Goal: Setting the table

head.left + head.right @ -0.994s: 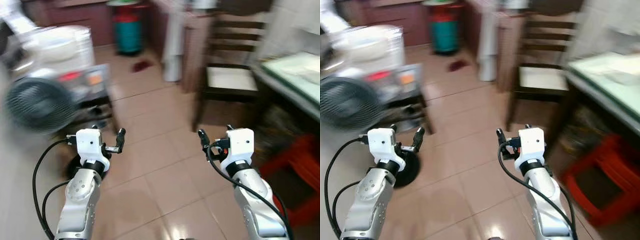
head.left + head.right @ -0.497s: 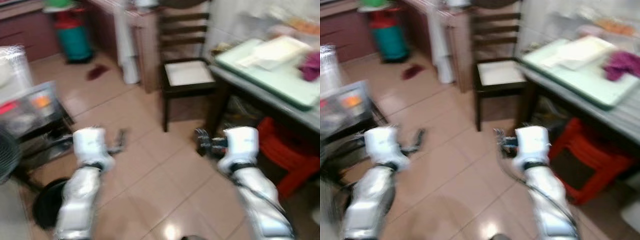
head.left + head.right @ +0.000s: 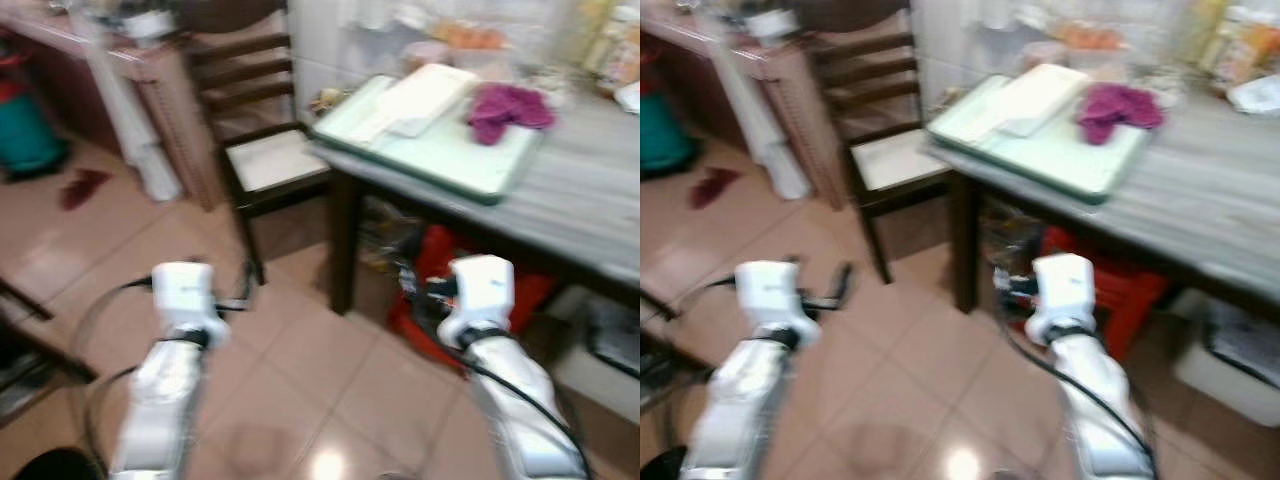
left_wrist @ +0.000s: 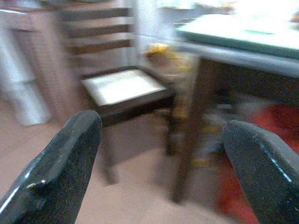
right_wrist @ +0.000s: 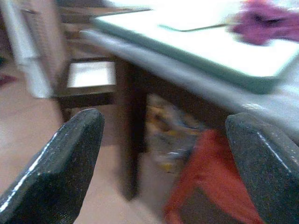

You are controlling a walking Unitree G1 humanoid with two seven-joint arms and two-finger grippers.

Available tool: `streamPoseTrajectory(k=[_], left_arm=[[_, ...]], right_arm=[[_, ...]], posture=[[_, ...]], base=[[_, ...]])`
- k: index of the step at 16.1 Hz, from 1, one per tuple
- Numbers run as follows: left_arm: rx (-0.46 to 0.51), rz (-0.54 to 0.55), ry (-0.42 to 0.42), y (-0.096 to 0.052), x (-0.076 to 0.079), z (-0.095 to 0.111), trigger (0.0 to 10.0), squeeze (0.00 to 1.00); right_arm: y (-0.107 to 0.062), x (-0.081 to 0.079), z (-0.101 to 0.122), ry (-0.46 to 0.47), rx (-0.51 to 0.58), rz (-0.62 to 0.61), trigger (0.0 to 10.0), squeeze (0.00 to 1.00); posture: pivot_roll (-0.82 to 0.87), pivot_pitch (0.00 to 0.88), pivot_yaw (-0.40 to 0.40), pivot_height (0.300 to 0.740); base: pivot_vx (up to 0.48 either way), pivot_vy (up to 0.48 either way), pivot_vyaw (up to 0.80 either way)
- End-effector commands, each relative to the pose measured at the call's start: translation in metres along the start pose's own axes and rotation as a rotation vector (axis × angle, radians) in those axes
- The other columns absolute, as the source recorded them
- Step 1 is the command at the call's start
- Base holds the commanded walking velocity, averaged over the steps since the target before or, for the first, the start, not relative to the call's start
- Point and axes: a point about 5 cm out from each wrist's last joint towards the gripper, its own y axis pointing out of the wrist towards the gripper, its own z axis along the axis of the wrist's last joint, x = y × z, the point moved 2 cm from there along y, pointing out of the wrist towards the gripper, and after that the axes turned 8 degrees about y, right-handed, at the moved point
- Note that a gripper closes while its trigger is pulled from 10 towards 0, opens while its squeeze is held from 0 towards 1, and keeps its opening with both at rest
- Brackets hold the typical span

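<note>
Two end effectors ride out in front of you at waist height, over the tiled floor (image 3: 300, 360), and both are empty. Your left end effector (image 4: 159, 154) has its fingers spread wide with nothing between them; your right end effector (image 5: 163, 158) is parted just as wide, framing the desk leg (image 5: 128, 140) and a red stool (image 5: 205, 177) tucked underneath. That looks like a carrying-ready pose, arms forward and low so they stay clear of the furniture while you walk in.

Beyond the grippers, a dark wooden chair (image 3: 265, 165) sits pushed up at the desk's near left corner, its pale seat facing you. The views are blurred, so fine detail is lost.

On the desk (image 3: 590, 215) itself, a pale green tray (image 3: 440, 145) lies along the near left edge, with a white flat item (image 3: 425, 95) on it and a magenta cloth (image 3: 508, 105) at its far right corner. Further back, by the far edge, stand blurred jars or containers I can't identify. My read: you're approaching, with no tableware picked up yet.
</note>
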Motion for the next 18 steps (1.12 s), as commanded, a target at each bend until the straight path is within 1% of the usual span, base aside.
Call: streamPoseTrajectory(k=[1, 4, 7, 12, 13, 17, 18], left_arm=[[-0.018, 0.041, 0.029, -0.0053, -0.0151, -0.0018, 10.0, 0.00], [-0.022, 0.064, 0.035, -0.0058, -0.0170, -0.0016, 10.0, 0.00], [-0.031, 0.071, 0.054, -0.0055, -0.0156, -0.0005, 10.0, 0.00], [-0.042, 0.060, 0.066, -0.0042, -0.0128, -0.0011, 10.0, 0.00], [-0.044, 0.062, 0.068, -0.0047, -0.0132, -0.0012, 10.0, 0.00], [-0.051, 0.062, 0.081, -0.0048, -0.0128, -0.0024, 10.0, 0.00], [-0.053, 0.061, 0.081, -0.0047, -0.0125, -0.0027, 10.0, 0.00]], right_arm=[[0.0030, -0.0118, 0.0055, 0.019, 0.022, 0.033, 10.0, 0.00], [0.0015, -0.0114, 0.0063, 0.027, 0.029, 0.031, 10.0, 0.00], [-0.0017, -0.0087, 0.0081, 0.030, 0.041, 0.016, 10.0, 0.00], [-0.0003, -0.0072, 0.0066, 0.045, 0.030, -0.006, 10.0, 0.00], [-0.0004, -0.0080, 0.0055, 0.059, 0.023, -0.004, 10.0, 0.00], [-0.0008, -0.0081, 0.0052, 0.054, 0.025, -0.005, 10.0, 0.00], [-0.0005, -0.0075, 0.0054, 0.054, 0.026, -0.006, 10.0, 0.00]], posture=[[-0.13, 0.141, 0.039, 0.740], [-0.12, 0.142, 0.041, 0.740], [-0.13, 0.148, 0.043, 0.740], [-0.12, 0.153, 0.046, 0.740], [-0.12, 0.160, 0.048, 0.740], [-0.12, 0.160, 0.048, 0.740], [-0.12, 0.160, 0.048, 0.740]], base=[[0.266, 0.000, -0.80], [0.000, 0.000, -0.72], [0.000, 0.000, 0.00], [0.000, 0.000, 0.00], [0.000, 0.000, -0.41], [0.000, 0.000, -0.63], [-0.240, 0.000, 0.00]])
